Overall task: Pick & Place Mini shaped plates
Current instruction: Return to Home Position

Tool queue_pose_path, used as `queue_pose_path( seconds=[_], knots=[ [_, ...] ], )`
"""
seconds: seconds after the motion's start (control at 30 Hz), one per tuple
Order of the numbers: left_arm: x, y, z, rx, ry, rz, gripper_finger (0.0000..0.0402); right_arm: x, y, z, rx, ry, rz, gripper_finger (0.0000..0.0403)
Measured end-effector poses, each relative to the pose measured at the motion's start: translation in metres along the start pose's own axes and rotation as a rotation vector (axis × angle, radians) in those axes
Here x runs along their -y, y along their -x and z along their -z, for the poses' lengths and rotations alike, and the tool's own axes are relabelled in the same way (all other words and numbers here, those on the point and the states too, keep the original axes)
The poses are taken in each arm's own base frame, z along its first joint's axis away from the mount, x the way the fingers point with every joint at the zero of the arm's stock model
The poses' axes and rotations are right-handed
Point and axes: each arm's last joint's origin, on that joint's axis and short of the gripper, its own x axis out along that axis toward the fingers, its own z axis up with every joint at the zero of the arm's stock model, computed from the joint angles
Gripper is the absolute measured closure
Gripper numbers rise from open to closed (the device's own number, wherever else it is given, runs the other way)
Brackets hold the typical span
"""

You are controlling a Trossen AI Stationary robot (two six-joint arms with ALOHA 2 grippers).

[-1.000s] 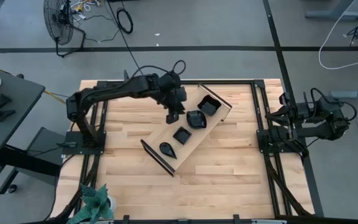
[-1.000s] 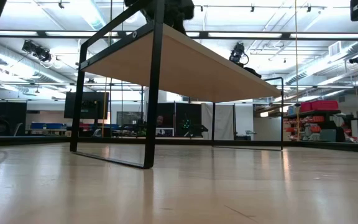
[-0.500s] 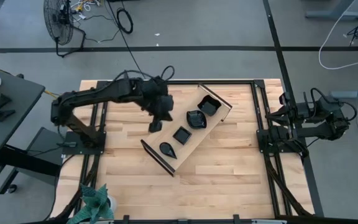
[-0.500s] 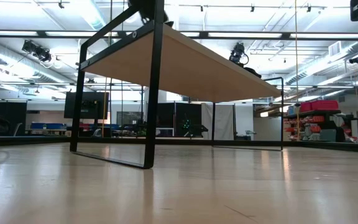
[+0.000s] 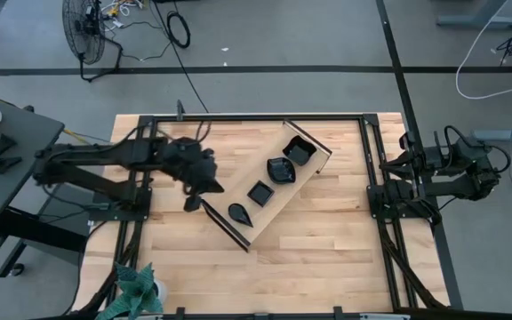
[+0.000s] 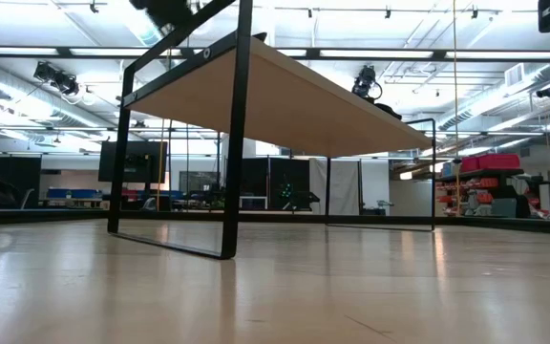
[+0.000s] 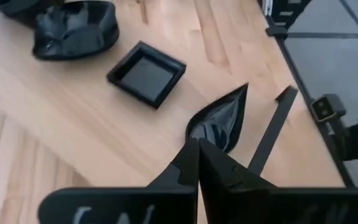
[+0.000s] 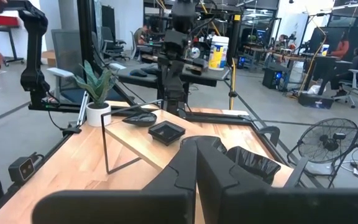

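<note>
Retreating left arm: over the last second it has swung back off the tray toward its own table edge; I judge placing finished and homing underway.
Right arm: one, folded at its side, waiting.
Tray: one, angled mid-table.
Mini shaped plates: four spots in a row on the tray: wavy-rimmed plate, leaf plate, square plate, teardrop plate; stack heights unreadable from above.
Left gripper: clenched, empty, just beside the tray's black end.
Right gripper: clenched, empty.
</note>
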Motion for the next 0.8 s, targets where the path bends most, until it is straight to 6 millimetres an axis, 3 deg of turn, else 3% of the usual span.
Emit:
queue_pose_path(
  seconds=[0.33,0.8],
  knots=[
    [0.005,0.011,0.051,0.151,0.044,-0.044,0.0396,0.0,0.0,0.0,0.0,0.0,0.0,0.0392],
    [0.004,-0.006,0.128,0.285,0.022,-0.047,0.0398,0.0,0.0,0.0,0.0,0.0,0.0,0.0392]
  ],
)
